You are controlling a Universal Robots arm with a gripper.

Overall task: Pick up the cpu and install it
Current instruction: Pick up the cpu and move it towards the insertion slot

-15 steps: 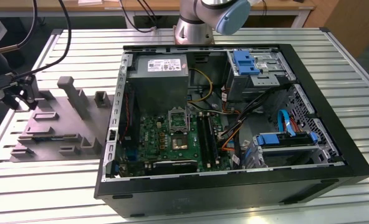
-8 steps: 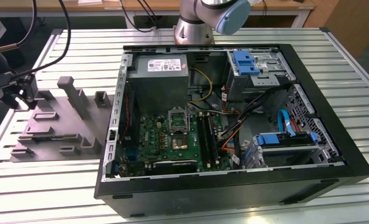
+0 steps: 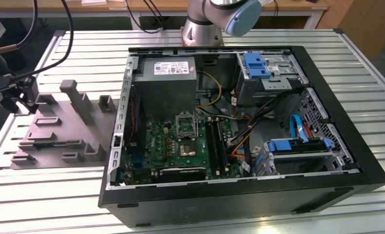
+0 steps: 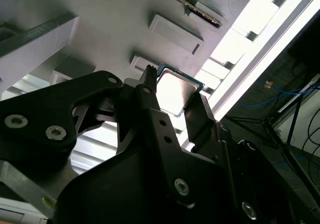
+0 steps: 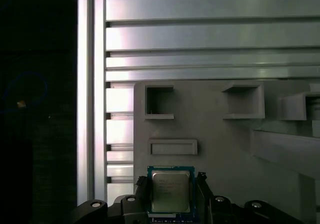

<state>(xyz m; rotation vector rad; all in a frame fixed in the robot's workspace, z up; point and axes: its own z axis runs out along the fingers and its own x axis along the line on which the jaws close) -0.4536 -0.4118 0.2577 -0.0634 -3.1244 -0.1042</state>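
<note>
Pincer [image 5: 172, 183] grips the cpu [image 5: 170, 196] by two edges. Grey fixture plate [image 3: 56, 132] sits at the exterior view's left.

No legible text; faint unreadable print on the cpu [image 5: 170, 191]

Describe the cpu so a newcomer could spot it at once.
Find the grey moulded plate on the exterior view's left of the open computer case. In the first wrist view the gripper is over it, clamping the cpu, a small flat square. Its shiny silver top and greenish rim stand out from the plain grey pockets around it.
</note>
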